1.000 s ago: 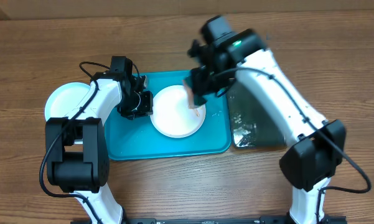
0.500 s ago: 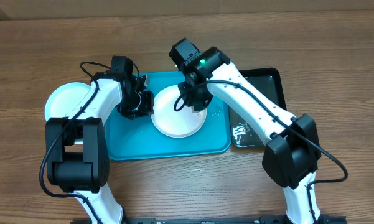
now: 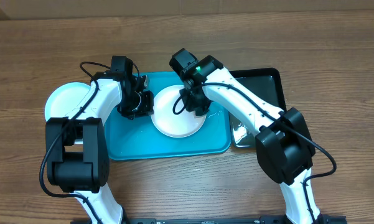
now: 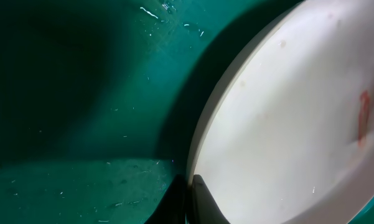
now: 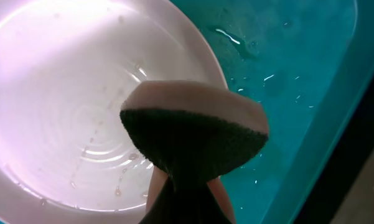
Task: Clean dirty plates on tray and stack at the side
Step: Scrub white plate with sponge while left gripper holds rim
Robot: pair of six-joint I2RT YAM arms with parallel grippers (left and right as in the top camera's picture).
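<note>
Lowered from higher up over the teal tray, the right gripper (image 3: pixel 196 104) hangs above the right half of the white plate (image 3: pixel 174 121), clamped on a sponge (image 5: pixel 193 146) with its dark scouring face toward the wet plate. That plate lies mid-tray (image 3: pixel 130 140), a reddish smear (image 4: pixel 363 115) on it. The left gripper (image 3: pixel 139 106) sits at its left rim, one fingertip (image 4: pixel 204 198) against the edge, though whether it grips cannot be told. Past the tray's left edge rests another pale plate (image 3: pixel 62 99).
</note>
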